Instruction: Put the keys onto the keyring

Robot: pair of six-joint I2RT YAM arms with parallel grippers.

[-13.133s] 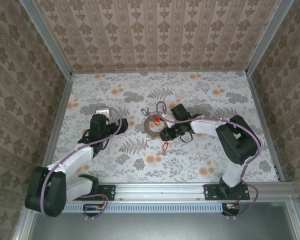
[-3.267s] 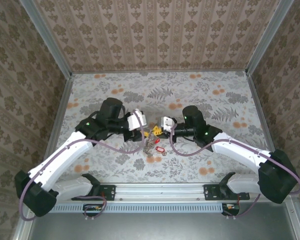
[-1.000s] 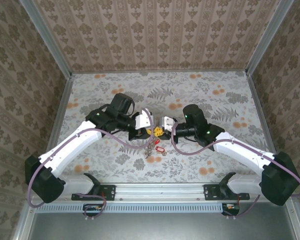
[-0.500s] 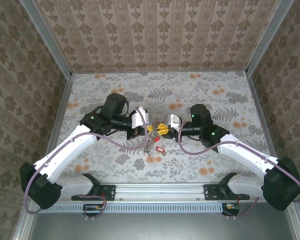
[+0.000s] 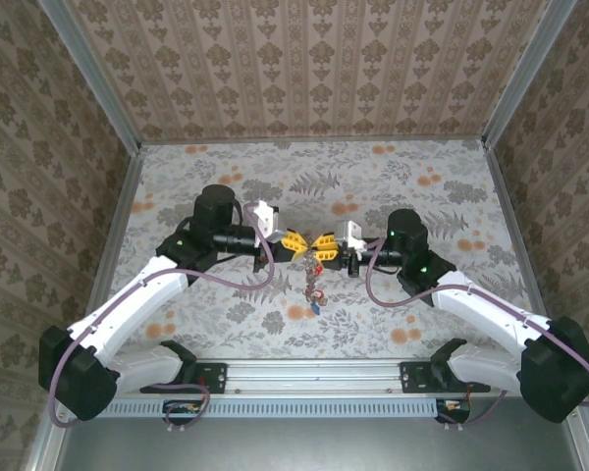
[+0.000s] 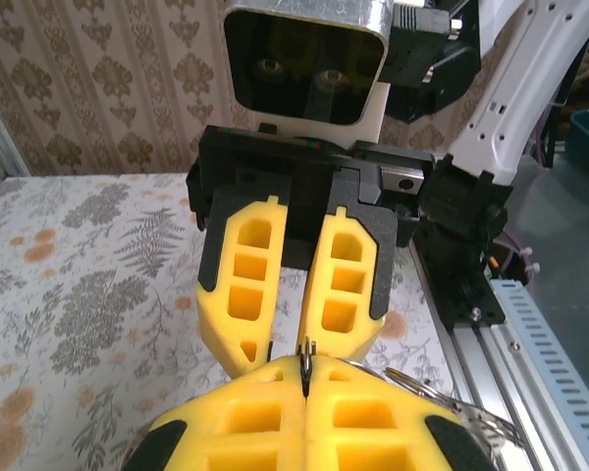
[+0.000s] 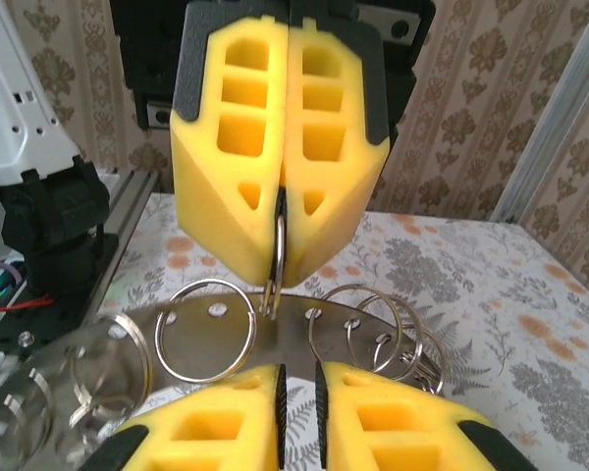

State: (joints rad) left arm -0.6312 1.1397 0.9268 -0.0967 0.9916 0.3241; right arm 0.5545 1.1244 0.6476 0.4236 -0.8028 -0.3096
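My left gripper [image 5: 294,244] and right gripper [image 5: 324,245] meet tip to tip above the table's middle. In the right wrist view the left gripper [image 7: 281,250] is shut on a small split ring [image 7: 278,257], seen edge-on. That ring hooks into the keyring [image 7: 285,339], a flat curved metal band with holes that carries several more split rings [image 7: 204,283]. My right gripper [image 7: 296,378] sits just under the band, its jaws a narrow gap apart with nothing between them. The keys [image 5: 314,285] dangle below the two grippers, a blue tag [image 5: 317,305] lowest.
The floral table cloth [image 5: 422,186] is bounded by patterned walls on three sides. An aluminium rail [image 5: 324,378] with both arm bases runs along the near edge. The right arm's base [image 6: 471,265] stands far from the right gripper [image 6: 293,343].
Both grippers have turned to face each other tip to tip and both have risen. The key bunch, on the table before, now hangs free between them.
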